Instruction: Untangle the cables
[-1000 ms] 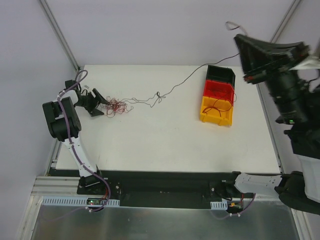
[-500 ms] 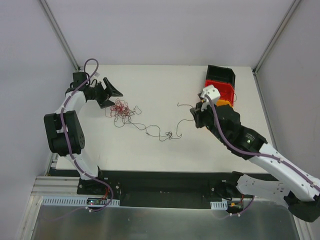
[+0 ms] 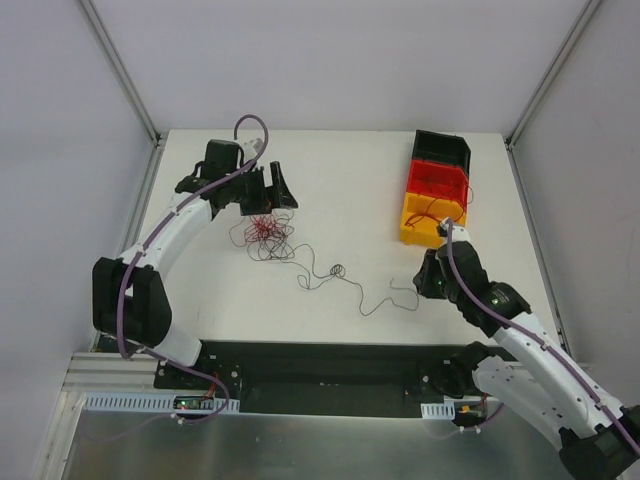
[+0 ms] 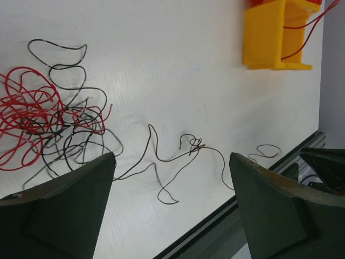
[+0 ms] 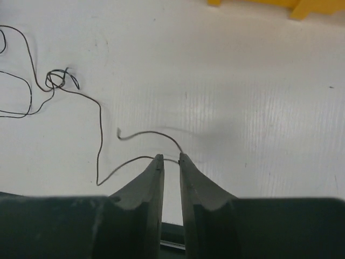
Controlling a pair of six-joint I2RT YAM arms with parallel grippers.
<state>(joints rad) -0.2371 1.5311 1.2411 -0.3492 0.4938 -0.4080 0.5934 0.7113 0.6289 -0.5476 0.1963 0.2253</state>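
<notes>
The cables are a small red and black tangle (image 3: 262,232) on the white table, also in the left wrist view (image 4: 48,118). A long thin black strand runs from it through a small knot (image 3: 338,270) (image 4: 191,144) (image 5: 56,80) to my right gripper. My left gripper (image 3: 272,200) (image 4: 171,156) hangs wide open just behind the tangle, holding nothing. My right gripper (image 3: 425,280) (image 5: 168,157) is low over the table with its jaws a narrow gap apart. The black strand's end crosses that gap at the fingertips.
A stack of three bins stands at the back right: black (image 3: 440,148), red (image 3: 435,180) and yellow (image 3: 420,232) (image 4: 267,38). A red wire (image 3: 435,210) lies in the yellow one. The table's near edge runs just in front of my right gripper.
My left gripper swung right along the back of the table, over the tangle. My right gripper came down and toward the near edge. The black strand now lies slack on the table.
</notes>
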